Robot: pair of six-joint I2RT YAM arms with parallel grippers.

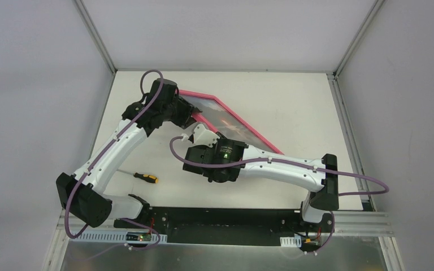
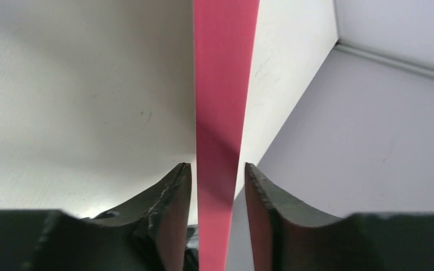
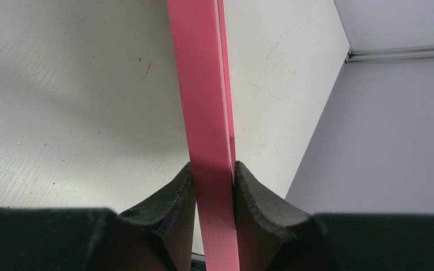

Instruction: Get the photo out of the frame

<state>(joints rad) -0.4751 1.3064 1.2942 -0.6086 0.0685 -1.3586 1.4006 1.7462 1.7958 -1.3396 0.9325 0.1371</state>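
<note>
Robot lab cell: white table [image 1: 294, 107], plain grey walls [image 1: 34, 84], aluminium rails [image 1: 93, 34] (enclosed test bench).

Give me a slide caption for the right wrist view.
Right gripper pinching the pink frame edge-on between both fingers, white table beyond.

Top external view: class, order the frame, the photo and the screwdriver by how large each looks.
1. frame: largest.
2. photo: slightly smaller, sitting inside the frame; both are partly hidden.
3. screwdriver: clearly smallest.
</note>
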